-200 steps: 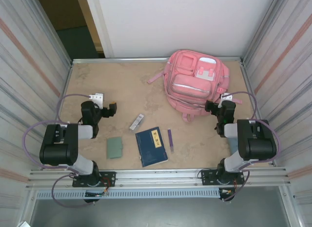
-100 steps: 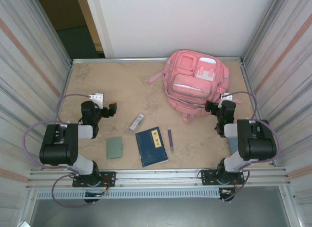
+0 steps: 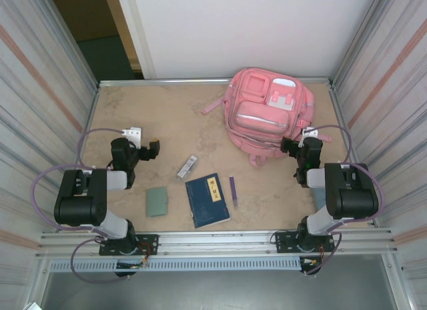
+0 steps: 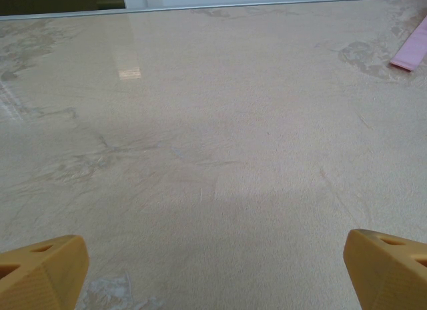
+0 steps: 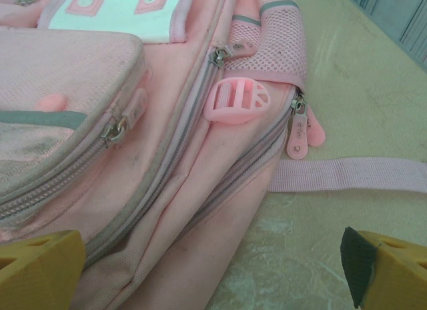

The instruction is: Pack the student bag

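Fingertips (image 5: 37, 267) of the right gripper (image 5: 213, 270) stand wide apart and hold nothing. They hang just in front of the near right corner of the student bag (image 5: 133, 123), facing its zip seams, a zip pull (image 5: 298, 133) and a loose strap (image 5: 353, 175) lying on the table (image 5: 347, 243). That stance suits a first reach for a zip, since the bag looks closed and would need opening before anything goes in. The left gripper (image 4: 213, 273) is equally wide and empty, over bare table on the left, well apart from the bag. The bag lies pockets up at the far right of the table. Between the arms, toward the near edge, lie a blue notebook (image 3: 207, 199), a purple pen (image 3: 233, 190) just right of it, a green pouch (image 3: 157, 201) to its left and a small silver item (image 3: 187, 167) beyond. These are probably the things to pack, laid within reach of either arm.
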### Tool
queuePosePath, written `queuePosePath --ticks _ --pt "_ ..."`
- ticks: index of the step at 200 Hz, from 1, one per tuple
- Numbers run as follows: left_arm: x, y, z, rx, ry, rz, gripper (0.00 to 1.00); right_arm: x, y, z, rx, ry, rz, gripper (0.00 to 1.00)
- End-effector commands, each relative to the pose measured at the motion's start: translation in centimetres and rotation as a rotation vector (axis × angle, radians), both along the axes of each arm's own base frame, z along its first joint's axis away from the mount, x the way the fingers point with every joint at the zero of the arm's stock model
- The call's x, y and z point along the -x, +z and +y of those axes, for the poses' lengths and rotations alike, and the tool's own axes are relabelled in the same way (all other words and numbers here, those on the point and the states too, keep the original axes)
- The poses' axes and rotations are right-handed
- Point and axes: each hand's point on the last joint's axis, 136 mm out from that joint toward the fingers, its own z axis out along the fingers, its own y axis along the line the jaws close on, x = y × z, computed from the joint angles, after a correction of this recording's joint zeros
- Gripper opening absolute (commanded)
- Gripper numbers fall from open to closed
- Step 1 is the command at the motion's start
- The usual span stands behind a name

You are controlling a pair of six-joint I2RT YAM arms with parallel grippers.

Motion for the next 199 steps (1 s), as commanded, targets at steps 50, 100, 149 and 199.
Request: queuePosePath --ticks 50,100,149,199 --pt "-0.4 0.6 0.1 -0.012 0.001 -0.019 0.99 -0.4 1.0 0.1 -0.011 0.000 -0.036 0.99" --pt "-0.2 0.9 -0.1 -0.012 -0.009 -0.033 0.99 -0.1 1.7 0.3 0.014 -0.005 -0.047 0.99" --pt "1.1 3.8 -2.1 -0.079 -0.043 -0.014 0.99 1.3 4.5 1.7 0.025 0.013 -0.032 0.99" --pt "2.5 11.7 -7.5 0.004 -0.097 -0.009 0.99 3.9 7.7 4.2 -0.154 0.015 0.051 0.99"
